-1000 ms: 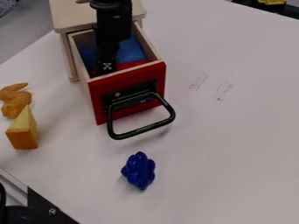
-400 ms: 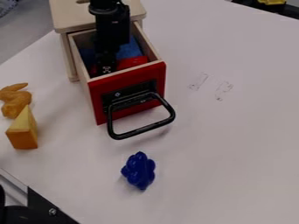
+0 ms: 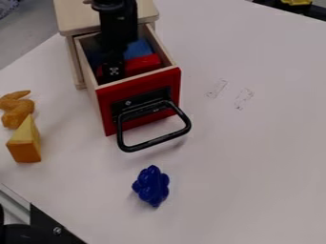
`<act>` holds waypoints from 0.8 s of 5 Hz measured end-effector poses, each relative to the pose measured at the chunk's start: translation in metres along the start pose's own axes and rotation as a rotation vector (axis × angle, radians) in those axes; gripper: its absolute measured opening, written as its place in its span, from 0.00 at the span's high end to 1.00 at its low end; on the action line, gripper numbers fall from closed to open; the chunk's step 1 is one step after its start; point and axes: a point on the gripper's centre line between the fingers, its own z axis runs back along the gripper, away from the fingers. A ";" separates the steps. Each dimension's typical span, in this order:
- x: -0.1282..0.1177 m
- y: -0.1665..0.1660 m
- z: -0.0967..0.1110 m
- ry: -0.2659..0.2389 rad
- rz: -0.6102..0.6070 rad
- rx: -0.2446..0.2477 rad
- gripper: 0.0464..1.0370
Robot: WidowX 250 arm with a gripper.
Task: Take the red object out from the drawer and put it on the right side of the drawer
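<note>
On the table [image 3: 255, 167] we see the open drawer [image 3: 143, 83]; the gripper [image 3: 113, 75] reaches down inside, and we cannot tell whether its jaws are open or closed. Beside it, in the drawer, we see the red object [image 3: 142, 63]. We see the yellow wedge [image 3: 25, 145] left of the drawer, the blue piece [image 3: 151, 186] in front.

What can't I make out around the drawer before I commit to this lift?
All in the camera view:
- Grip on the red object: the pincer covers any contact.
- Red object's underside: hidden behind the drawer front.
- Full outline of the blue thing in the drawer: arm and red object overlap it.
- Marks on the tabletop: too faint to identify.
- Yellow thing, upper right: cut off by the top edge.
</note>
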 end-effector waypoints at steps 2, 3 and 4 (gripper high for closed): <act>0.005 -0.014 0.061 -0.112 0.014 0.128 0.45; 0.022 -0.029 0.080 -0.162 -0.025 0.156 0.45; 0.046 -0.054 0.088 -0.184 -0.098 0.157 0.45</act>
